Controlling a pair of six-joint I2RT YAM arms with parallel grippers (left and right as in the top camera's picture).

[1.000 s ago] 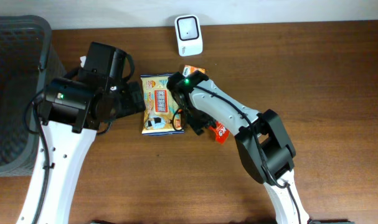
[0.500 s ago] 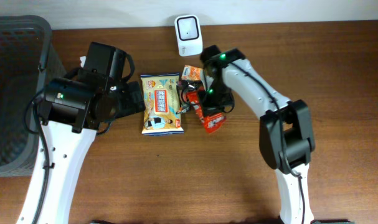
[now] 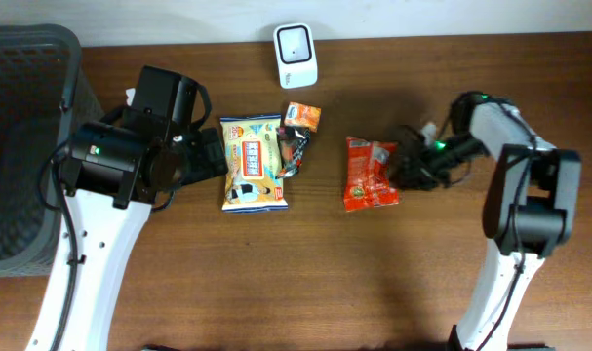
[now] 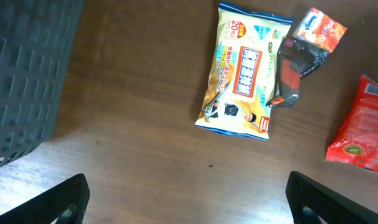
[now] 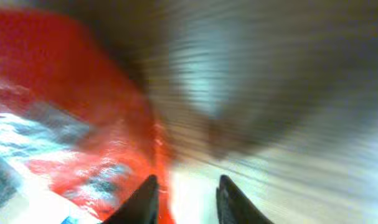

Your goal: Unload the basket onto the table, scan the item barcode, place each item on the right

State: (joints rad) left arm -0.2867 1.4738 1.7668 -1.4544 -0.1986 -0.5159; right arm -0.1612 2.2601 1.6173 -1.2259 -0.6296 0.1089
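A red snack packet point(image 3: 371, 174) lies flat on the wooden table, right of centre; it fills the left of the blurred right wrist view point(image 5: 64, 106). My right gripper point(image 3: 405, 168) sits at the packet's right edge. Its jaws point(image 5: 185, 186) stand slightly apart, pale table shows between them, and the packet's edge runs along the left finger. The white scanner point(image 3: 296, 42) stands at the back edge. My left gripper point(image 4: 189, 205) hangs wide open over bare wood, left of a wipes pack point(image 4: 243, 78).
A small orange packet point(image 3: 301, 117) and a black-and-red item point(image 3: 292, 151) lie against the wipes pack point(image 3: 250, 163), below the scanner. A dark woven basket point(image 3: 22, 146) fills the table's left end, close to the left arm.
The right arm swung far to the right, taking the red packet from beside the wipes pack to right of centre. Its jaws narrowed. The left arm stayed still.
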